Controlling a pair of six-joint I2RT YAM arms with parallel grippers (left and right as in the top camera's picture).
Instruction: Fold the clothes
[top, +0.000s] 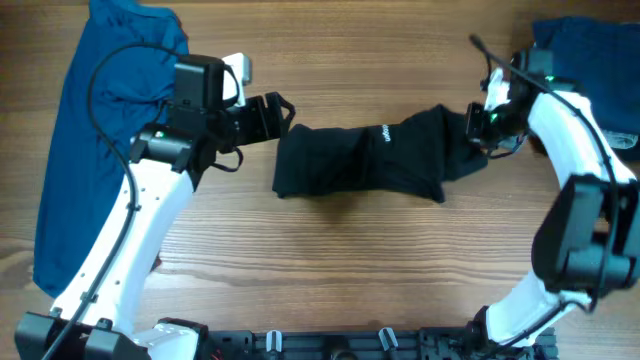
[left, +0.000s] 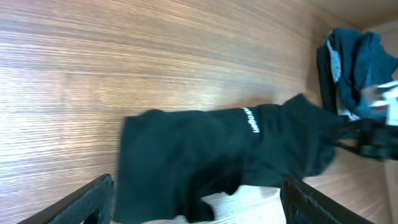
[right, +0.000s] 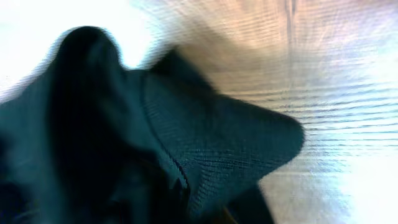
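Note:
A black garment (top: 365, 160) lies bunched lengthwise in the middle of the table, with small white lettering on it. It also shows in the left wrist view (left: 211, 155). My left gripper (top: 280, 112) is open and empty, just off the garment's left end; its fingers (left: 196, 202) straddle the cloth edge in the left wrist view. My right gripper (top: 478, 125) is shut on the garment's right end. In the right wrist view dark knit fabric (right: 186, 149) fills the left and lower part of the frame and hides the fingers.
A blue garment (top: 100, 120) is spread along the table's left side, partly under my left arm. Another blue garment (top: 590, 50) lies piled at the back right corner and shows in the left wrist view (left: 351, 62). The table (top: 330, 260) is wood.

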